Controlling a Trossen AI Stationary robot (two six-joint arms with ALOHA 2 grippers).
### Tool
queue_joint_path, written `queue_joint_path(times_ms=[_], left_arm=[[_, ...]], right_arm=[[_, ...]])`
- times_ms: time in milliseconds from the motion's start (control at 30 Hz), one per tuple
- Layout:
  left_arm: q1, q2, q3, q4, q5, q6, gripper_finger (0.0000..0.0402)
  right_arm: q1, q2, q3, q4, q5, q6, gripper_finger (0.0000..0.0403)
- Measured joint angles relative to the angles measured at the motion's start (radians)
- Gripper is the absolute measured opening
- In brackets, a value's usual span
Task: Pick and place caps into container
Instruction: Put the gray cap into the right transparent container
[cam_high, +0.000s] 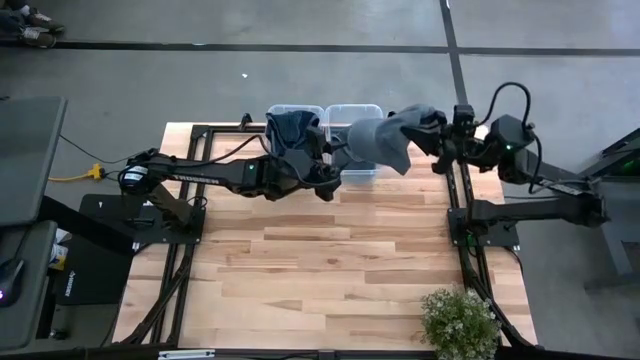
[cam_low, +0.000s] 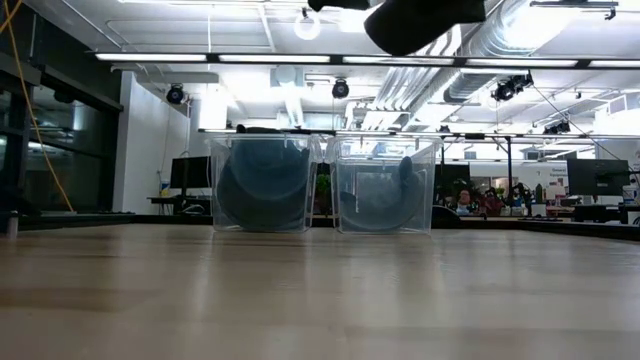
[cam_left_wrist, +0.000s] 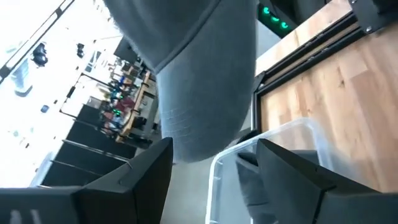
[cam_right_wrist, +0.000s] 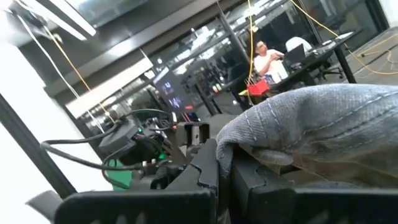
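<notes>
Two clear bins stand side by side at the table's far edge. The left bin (cam_high: 295, 125) (cam_low: 262, 185) and the right bin (cam_high: 355, 112) (cam_low: 385, 185) both hold dark blue caps. A grey-blue cap (cam_high: 388, 140) (cam_low: 425, 20) hangs high over the right bin's right side, with my right gripper (cam_high: 440, 135) (cam_right_wrist: 224, 168) shut on it. My left gripper (cam_high: 333, 165) (cam_left_wrist: 214, 180) is open at the right bin's near side. Its fingers stand on either side of the cap's lower end (cam_left_wrist: 199, 143). My right gripper pinches a fold of the cap's grey cloth (cam_right_wrist: 227, 146) between its two fingers, coming level from the table's right side. The cap is lifted clear above the bins; its rest spreads away from the fingers toward the left. Whether my left gripper touches the cap I cannot tell.
A potted plant (cam_high: 460, 320) stands at the table's near right corner. Black frame rails (cam_high: 462, 215) run along both sides of the wooden top. Beyond the table a person (cam_right_wrist: 267, 56) sits at a desk.
</notes>
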Motion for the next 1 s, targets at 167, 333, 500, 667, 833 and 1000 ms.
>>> queue_joint_path(times_ms=[167, 333, 500, 667, 833, 1000], left_arm=[[0.0, 0.0, 0.0, 0.001, -0.028, 0.044, 0.0228], [0.0, 0.0, 0.0, 0.0, -0.064, 0.084, 0.0228], [0.0, 0.0, 0.0, -0.001, -0.066, 0.101, 0.0228], [0.0, 0.0, 0.0, -0.001, -0.065, 0.111, 0.0228], [0.0, 0.0, 0.0, -0.002, -0.078, 0.11, 0.0216], [0.0, 0.0, 0.0, 0.0, -0.138, 0.108, 0.0197]], right_arm=[[0.0, 0.089, 0.107, -0.048, -0.001, -0.024, 0.0], [0.001, 0.16, 0.157, -0.055, -0.02, -0.023, 0.0], [0.001, 0.206, 0.16, -0.015, -0.047, 0.012, 0.0], [0.001, 0.24, 0.16, 0.038, -0.092, 0.052, 0.0], [0.001, 0.256, 0.16, 0.053, -0.121, 0.08, 0.0], [0.001, 0.254, 0.16, 0.072, -0.125, 0.097, 0.0]])
